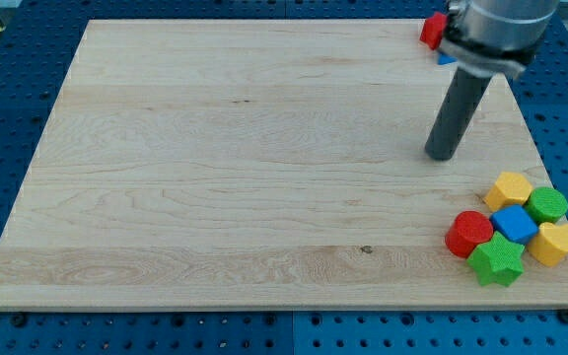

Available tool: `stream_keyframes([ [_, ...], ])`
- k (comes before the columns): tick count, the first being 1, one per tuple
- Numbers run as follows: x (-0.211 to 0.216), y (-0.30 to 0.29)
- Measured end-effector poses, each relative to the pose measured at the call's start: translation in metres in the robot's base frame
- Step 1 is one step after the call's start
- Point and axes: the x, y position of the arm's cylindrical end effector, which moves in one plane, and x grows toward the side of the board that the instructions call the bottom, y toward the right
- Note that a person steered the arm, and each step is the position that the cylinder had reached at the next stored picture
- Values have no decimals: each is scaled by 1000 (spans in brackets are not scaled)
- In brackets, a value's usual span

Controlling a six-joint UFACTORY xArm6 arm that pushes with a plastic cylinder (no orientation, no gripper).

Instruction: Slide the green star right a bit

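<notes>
The green star (496, 259) lies near the board's bottom right corner, at the bottom of a tight cluster. It touches a red block (468, 234) on its upper left, a blue cube (514, 224) above it, and a yellow heart (555, 243) on its right. My tip (442, 156) rests on the board above and to the left of the cluster, well apart from the star.
A yellow hexagon (510, 187) and a green round block (547, 204) sit at the cluster's top. A red block (431, 30) and a blue piece (446, 59) show at the top edge, partly hidden by the arm. The board's right edge (560, 177) is close to the cluster.
</notes>
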Motion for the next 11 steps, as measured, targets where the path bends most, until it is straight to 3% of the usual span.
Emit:
stream_keyframes([
  [2, 134, -26],
  [3, 150, -21],
  [8, 150, 46],
  [11, 141, 7],
])
